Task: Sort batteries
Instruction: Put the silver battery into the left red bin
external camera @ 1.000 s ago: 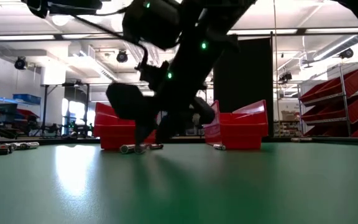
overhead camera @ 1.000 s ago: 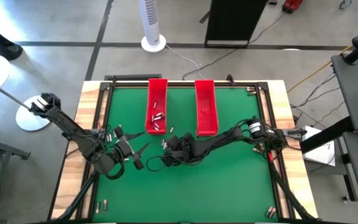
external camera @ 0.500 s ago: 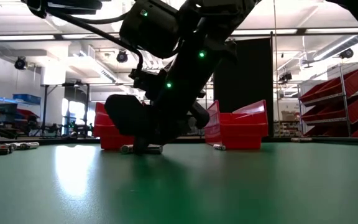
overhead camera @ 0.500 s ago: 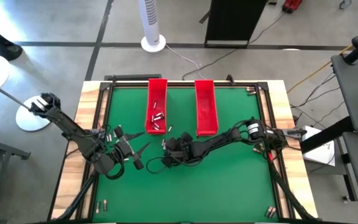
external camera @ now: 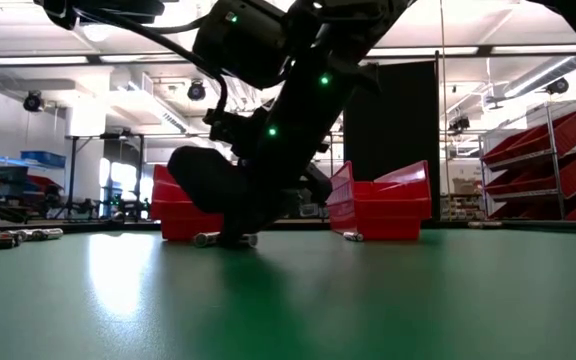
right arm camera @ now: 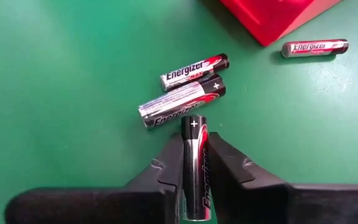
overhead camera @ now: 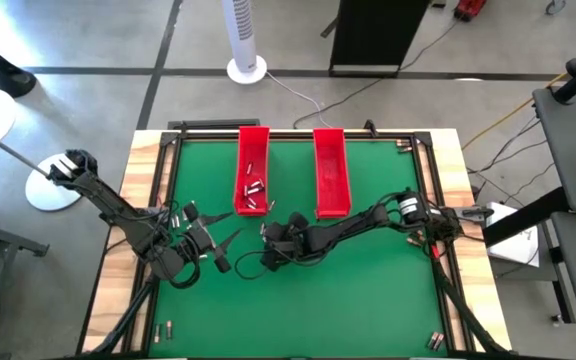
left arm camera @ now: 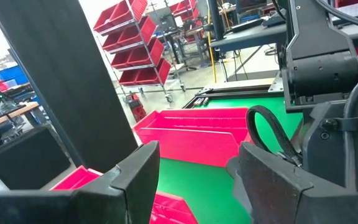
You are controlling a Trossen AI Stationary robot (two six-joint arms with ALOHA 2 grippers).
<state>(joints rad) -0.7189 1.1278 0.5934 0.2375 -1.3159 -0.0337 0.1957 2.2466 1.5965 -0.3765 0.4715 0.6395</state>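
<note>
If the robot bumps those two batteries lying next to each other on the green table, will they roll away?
Probably. The two batteries are smooth round cylinders lying on their sides on the flat green table, so a sideways nudge would likely roll them. They look rigid, so they shouldn't bend. The right gripper grips a similar battery between its jaws; its glossy wrapper might be slippery.
</note>
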